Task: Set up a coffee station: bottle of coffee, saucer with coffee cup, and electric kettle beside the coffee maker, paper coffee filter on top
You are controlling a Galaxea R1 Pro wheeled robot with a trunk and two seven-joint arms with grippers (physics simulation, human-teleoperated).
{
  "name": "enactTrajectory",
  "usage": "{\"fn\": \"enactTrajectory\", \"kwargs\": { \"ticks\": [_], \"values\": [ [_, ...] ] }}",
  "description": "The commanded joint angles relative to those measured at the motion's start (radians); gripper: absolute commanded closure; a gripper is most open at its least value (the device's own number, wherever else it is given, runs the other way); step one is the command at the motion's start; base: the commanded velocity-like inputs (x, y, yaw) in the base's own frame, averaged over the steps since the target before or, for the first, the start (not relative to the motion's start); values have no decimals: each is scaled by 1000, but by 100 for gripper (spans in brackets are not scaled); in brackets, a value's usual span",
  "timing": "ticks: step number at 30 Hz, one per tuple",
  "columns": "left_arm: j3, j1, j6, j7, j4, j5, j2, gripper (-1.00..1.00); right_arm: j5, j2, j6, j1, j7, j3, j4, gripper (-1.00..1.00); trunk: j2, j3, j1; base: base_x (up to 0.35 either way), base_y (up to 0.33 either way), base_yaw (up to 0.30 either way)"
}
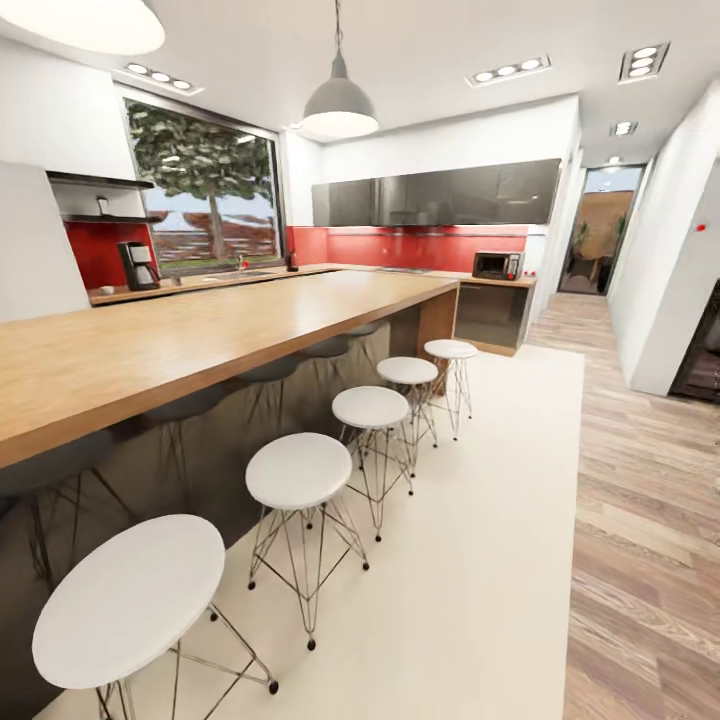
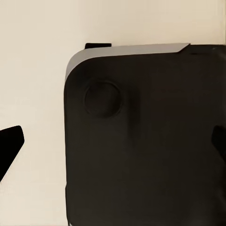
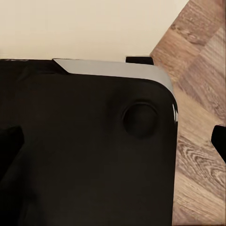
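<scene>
Far off, the coffee maker (image 1: 138,266) stands on the kitchen countertop (image 1: 215,281), against the red back wall at the head view's left, below the two dark wall shelves. It reads as a black upright body with a paler upper part; its carafe is too small to make out. On the kitchen shelf (image 1: 110,218), the lower of the two, a small dark-and-white shape (image 1: 102,205) stands above and to the left of the machine; it may be the bottle of coffee, though it is too small to be sure. A pale speck (image 1: 106,290) lies on the worktop left of the machine, unidentifiable at this range.

Between the robot and that counter runs the big wooden island bar (image 1: 200,335), a thick slab of warm wood grain whose long axis leads away toward the back wall. White round stools (image 1: 298,470) on thin wire legs line its near side over a cream floor; plank flooring lies to the right.

Everything the task needs lies ahead and to the left, well apart from both arms, so the left arm would likely be the nearer once the base has rounded the island.

Both wrist views look down on the robot's own dark, rounded base (image 2: 146,141) over the floor. Dark finger edges (image 2: 9,146) show at each picture's sides, widely spread with nothing between, so both sets of jaws seem parted and empty.
</scene>
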Motion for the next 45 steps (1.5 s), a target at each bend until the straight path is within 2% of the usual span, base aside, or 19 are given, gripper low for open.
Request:
{"fn": "enactTrajectory", "kwargs": {
  "ticks": [1,29,33,43,45],
  "values": [
    [0,0,-3,0,0,1,0,-100,0,0,-4,-1,1,0,1,-100,-1,-1,0,0,0,-265],
    [-5,0,0,-1,1,-7,-4,-100,0,0,-4,-1,0,0,1,-100,6,2,-4,0,0,-265],
    [-5,0,0,-2,1,-7,-4,-100,-1,-1,-4,-1,0,0,1,-100,34,13,-19,0,0,-257],
    [-5,0,0,-3,0,-7,-3,-100,0,-1,-4,-1,0,0,1,-100,34,1,-19,0,0,-207],
    [-5,0,1,-3,1,-7,-3,-100,-1,-3,-4,-1,0,0,1,-100,48,5,-27,0,0,-196]
  ]
}}
